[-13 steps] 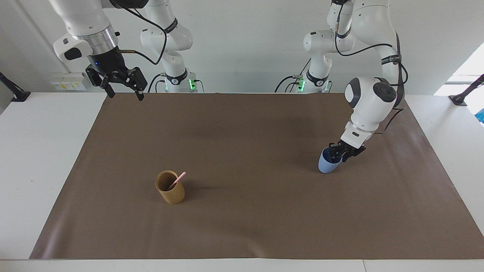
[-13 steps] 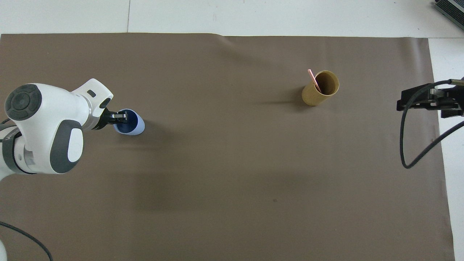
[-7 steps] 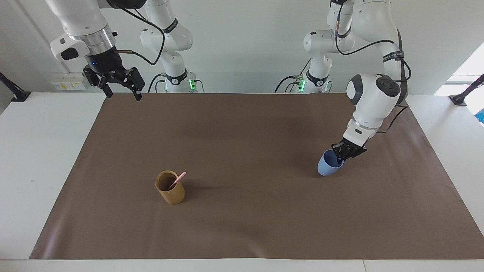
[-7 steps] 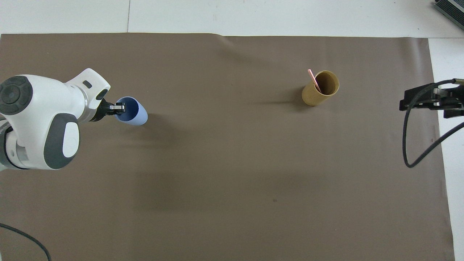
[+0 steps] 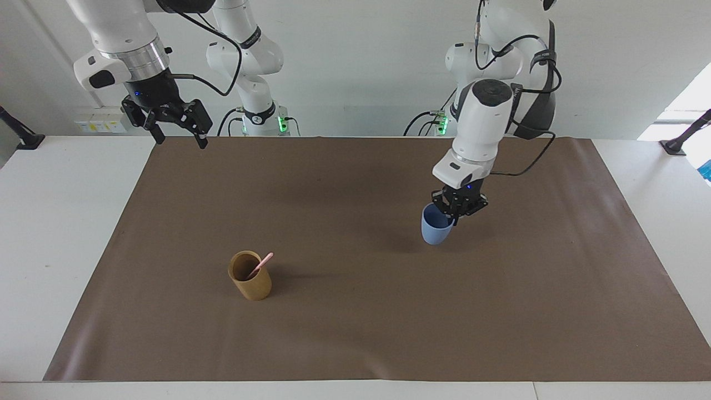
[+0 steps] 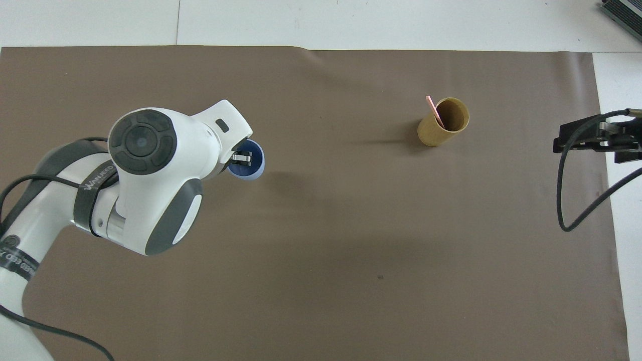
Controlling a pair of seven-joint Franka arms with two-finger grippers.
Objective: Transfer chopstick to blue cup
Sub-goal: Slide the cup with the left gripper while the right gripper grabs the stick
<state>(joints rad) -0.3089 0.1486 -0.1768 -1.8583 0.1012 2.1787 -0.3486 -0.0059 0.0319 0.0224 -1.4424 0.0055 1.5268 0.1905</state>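
The left gripper (image 5: 456, 210), its arm's band reading "WANKEED", clenches the blue cup's (image 5: 435, 229) rim, lifted over the mat (image 5: 355, 333). The chopstick (image 5: 260, 265) leans in the tan cup (image 5: 250, 276). The right gripper (image 5: 178, 130) waits with fingers spread over the mat's corner.

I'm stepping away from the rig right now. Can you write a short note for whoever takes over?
Left tool: shut on the rim of the blue cup, carrying it above the brown mat, toward the middle of the table.
Right tool: open, empty, waiting over the mat's corner at the right arm's end.
Chopstick: leaning inside the tan cup, which stands on the mat.
Done: blue cup gripped and lifted.
Left: set the blue cup down, pick the chopstick from the tan cup, drop it in the blue cup.
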